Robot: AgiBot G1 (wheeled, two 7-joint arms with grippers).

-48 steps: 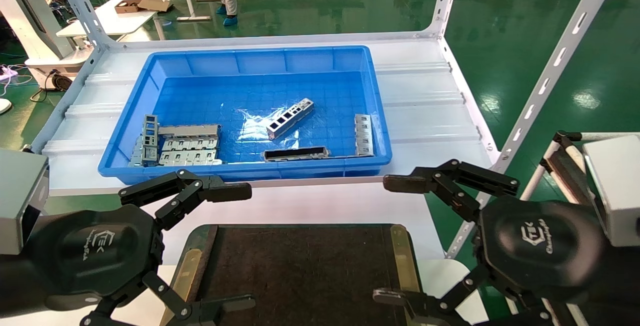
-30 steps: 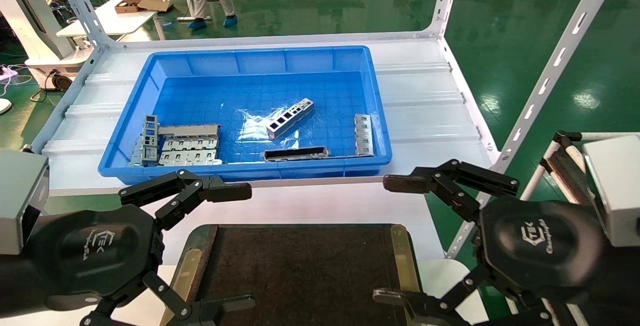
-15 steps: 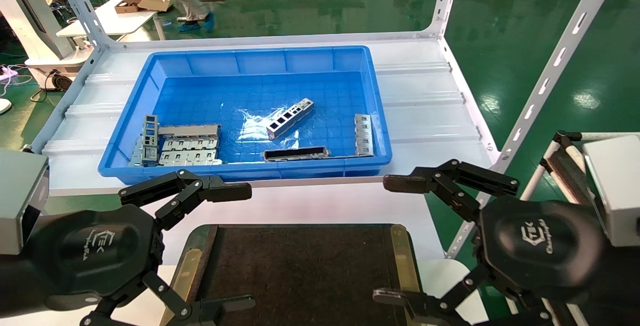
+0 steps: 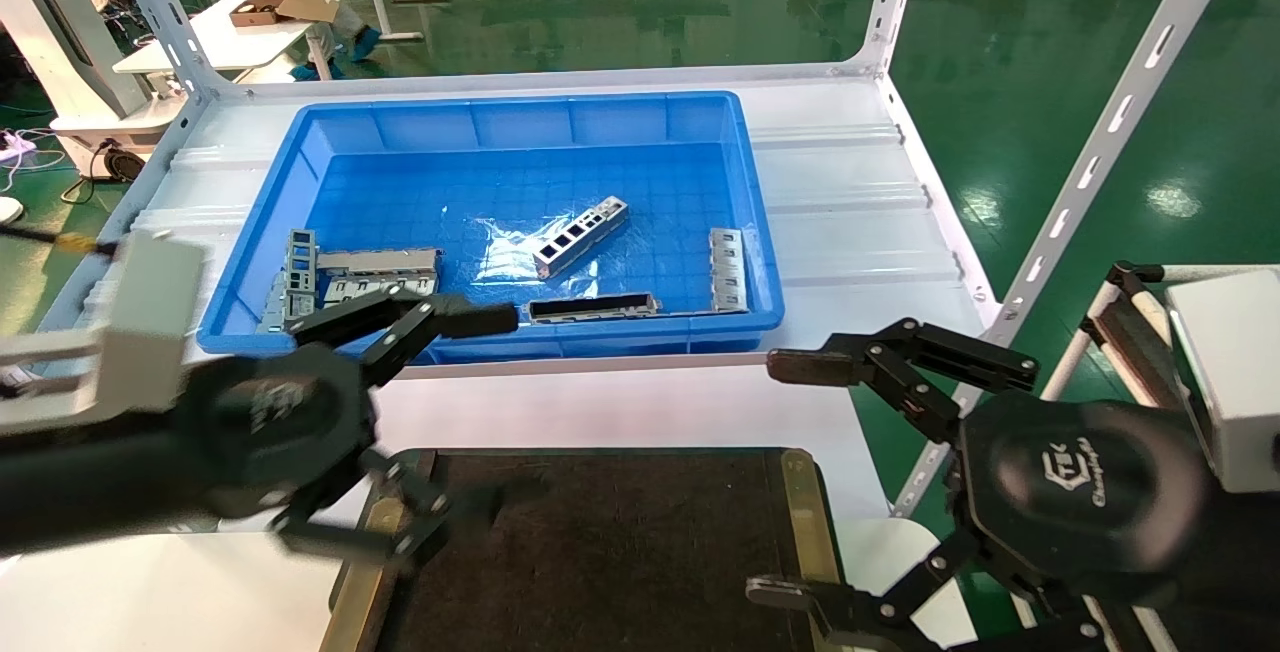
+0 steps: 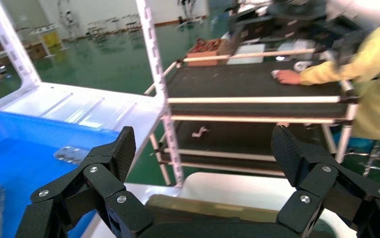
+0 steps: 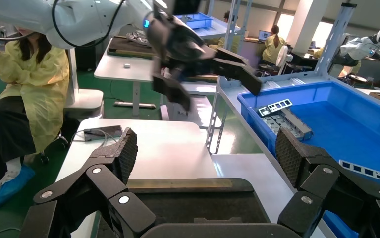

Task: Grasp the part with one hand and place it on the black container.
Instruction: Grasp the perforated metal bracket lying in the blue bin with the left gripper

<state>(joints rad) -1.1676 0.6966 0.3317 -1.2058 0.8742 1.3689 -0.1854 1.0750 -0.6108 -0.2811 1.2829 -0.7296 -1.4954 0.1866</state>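
Observation:
The part (image 4: 580, 235), a slim silver bar with a row of rectangular cut-outs, lies diagonally on the floor of the blue bin (image 4: 300, 147), near its middle. The black container (image 4: 600, 532), a dark flat tray with brass side strips, lies in front of the bin between my arms; it also shows in the right wrist view (image 6: 188, 198). My left gripper (image 4: 490, 407) is open and empty above the tray's left corner, its upper finger at the bin's front rim. It also shows in the left wrist view (image 5: 203, 148). My right gripper (image 4: 780, 480) is open and empty at the tray's right side.
In the bin lie a dark-slotted bar (image 4: 592, 308) by the front wall, flat grey stamped plates (image 4: 380, 287) at front left and another bar (image 4: 727, 270) at the right wall. White rack posts (image 4: 1100, 142) stand at the right. A person in yellow (image 6: 24, 94) sits beyond my left side.
My left arm has moved forward toward the bin's front rim, still open. The right arm and the part have not moved. A person in the background walked left.

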